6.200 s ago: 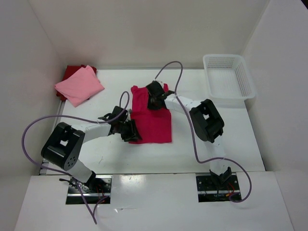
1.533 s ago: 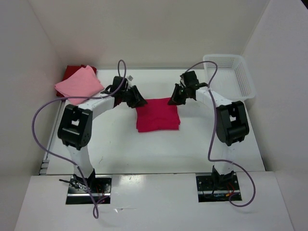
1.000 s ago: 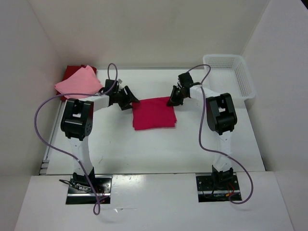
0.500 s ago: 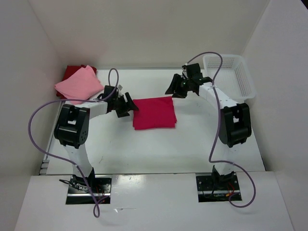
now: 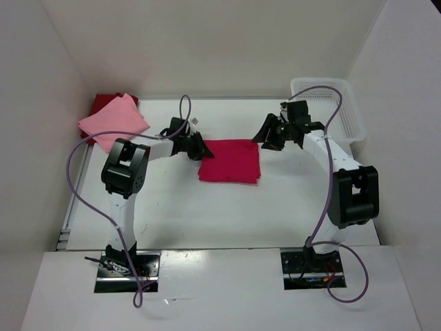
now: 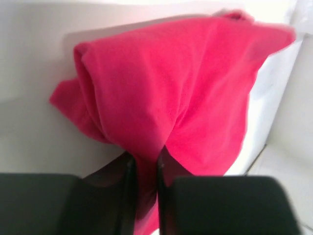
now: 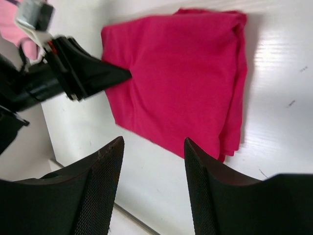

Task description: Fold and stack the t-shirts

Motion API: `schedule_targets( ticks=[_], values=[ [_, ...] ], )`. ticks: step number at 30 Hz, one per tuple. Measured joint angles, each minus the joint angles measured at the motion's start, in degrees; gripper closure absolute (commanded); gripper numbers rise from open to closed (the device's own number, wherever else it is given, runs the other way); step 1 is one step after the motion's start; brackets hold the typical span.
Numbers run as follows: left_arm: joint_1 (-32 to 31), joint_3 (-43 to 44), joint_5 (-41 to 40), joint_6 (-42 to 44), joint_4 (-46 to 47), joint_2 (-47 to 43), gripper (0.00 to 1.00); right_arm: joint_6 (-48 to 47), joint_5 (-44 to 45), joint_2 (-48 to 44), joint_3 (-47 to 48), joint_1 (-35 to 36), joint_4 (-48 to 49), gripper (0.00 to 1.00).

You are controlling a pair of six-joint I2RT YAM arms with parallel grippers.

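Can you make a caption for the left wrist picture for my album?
The left pincer pinches the edge of the folded crimson-pink t-shirt on the white table.

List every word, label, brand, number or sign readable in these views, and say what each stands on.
None: no text can be read in any view.
The crimson shirt, pink shirt, dark red shirt and basket show no print or label.
Anything on the base plates is too small to tell.

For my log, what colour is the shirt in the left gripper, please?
Bright crimson-pink; the shirt shows best in left wrist view.
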Motion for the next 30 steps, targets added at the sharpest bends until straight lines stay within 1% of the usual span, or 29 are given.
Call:
schedule_targets(
  ticks=[2, 5, 8, 9, 11, 14, 16, 17, 18, 19, 21, 22, 23, 25, 26, 28, 30],
  values=[
    [-0.52, 4.98, 0.13, -0.9, -1.92, 2.05, 0.86, 0.28, -0.35, -0.37, -1.36, -0.85, 0.0, 0.42],
    [-0.81, 13.99, 0.17, -1.29, -4.9, 3.74, 0.9, 0.66, -0.83, -1.77, -3.74, -2.69, -0.15, 0.42],
    [0.66, 24.11, 0.72, -2.38, -6.49, 4.07, 0.9, 0.81, -1.46, -3.93, -5.22, -5.16, -0.37, 0.42],
    [1.99, 27.89, 1.22, -2.62, -6.47, 4.04, 0.89, 0.81, -1.77, -4.72, -5.6, -6.03, -0.42, 0.42],
    [4.85, 32.33, 1.55, -2.73, -6.21, 3.87, 0.87, 0.74, -2.23, -5.44, -5.77, -6.95, -0.44, 0.42],
    [11.93, 34.56, 1.75, -3.72, -5.81, 2.16, 0.87, 0.57, -3.02, -5.57, -5.92, -7.23, -0.42, 0.42],
    [18.32, 33.9, 1.66, -4.31, -5.64, 0.46, 0.77, 0.33, -3.82, -5.57, -6.45, -7.23, -0.48, 0.42],
    [21.46, 32.65, 1.51, -4.46, -5.14, -0.57, 0.69, 0.22, -4.17, -5.46, -6.51, -7.23, -0.52, 0.42],
    [24.85, 30.49, 0.94, -5.03, -4.33, -2.03, 0.42, 0.07, -4.5, -5.33, -6.51, -7.23, -0.5, 0.42],
    [28.13, 27.43, 0.24, -5.33, -3.28, -3.78, 0.31, -0.11, -4.9, -5.16, -6.51, -7.23, -0.48, 0.42],
    [34.99, 18.95, -1.36, -6.95, -1.05, -8.33, 0.15, -0.37, -5.49, -4.87, -6.51, -7.23, -0.5, 0.42],
    [38.66, 14.36, -2.27, -8.41, 0.33, -10.4, 0.0, -0.57, -5.79, -4.74, -6.51, -7.19, -0.48, 0.42],
    [41.24, 10.51, -2.86, -9.07, 1.64, -11.98, 0.0, -0.72, -6.1, -4.59, -6.51, -7.15, -0.5, 0.42],
    [46.01, -0.42, -5.73, -11.28, 4.28, -16.59, 0.0, -0.85, -6.45, -4.33, -6.51, -6.93, -0.5, 0.42],
    [47.17, -4.72, -7.17, -11.85, 4.35, -18.73, 0.0, -0.92, -6.54, -4.24, -6.54, -6.73, -0.5, 0.42],
    [47.71, -12.17, -10.71, -13.03, 3.08, -23.17, 0.0, -0.96, -6.82, -4.11, -6.82, -6.25, -0.42, 0.42],
    [46.75, -16.61, -13.55, -13.38, 1.9, -27.56, 0.0, -0.98, -7.08, -4.09, -7.76, -5.7, -0.42, 0.42]
  ],
)
